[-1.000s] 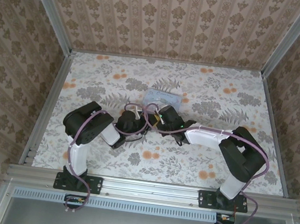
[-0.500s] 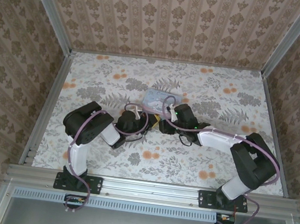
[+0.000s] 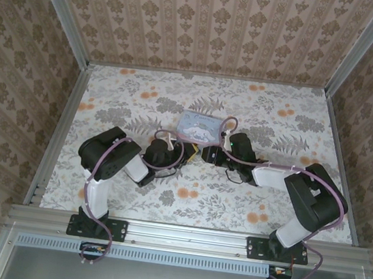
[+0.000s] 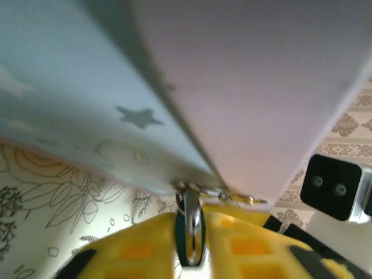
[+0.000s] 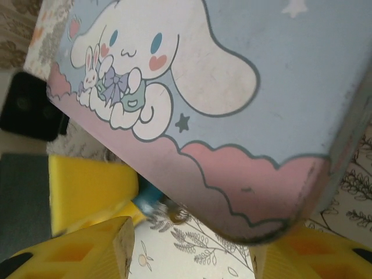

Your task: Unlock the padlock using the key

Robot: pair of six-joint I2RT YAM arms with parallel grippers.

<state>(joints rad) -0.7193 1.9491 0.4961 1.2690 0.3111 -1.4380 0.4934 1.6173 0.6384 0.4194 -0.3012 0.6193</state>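
The padlock (image 4: 189, 241) is between the opening fingers of the left gripper (image 4: 190, 220). Its metal loop points up to the edge of the blue tin (image 4: 87, 87). Just to its right, the right gripper (image 5: 189, 238) is partly open.

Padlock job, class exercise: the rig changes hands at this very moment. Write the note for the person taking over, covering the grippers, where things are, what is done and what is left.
The left gripper is opening around the padlock, which hangs at the clasp on the edge of the pale blue tin.
The right gripper is open with nothing between its fingers, at the tin's corner and close to the padlock.
Done: the left gripper has begun to let go of the padlock. Whether it is unlocked is too blurred to tell.
Left: get the key into the right gripper, insert it, turn it and free the shackle.
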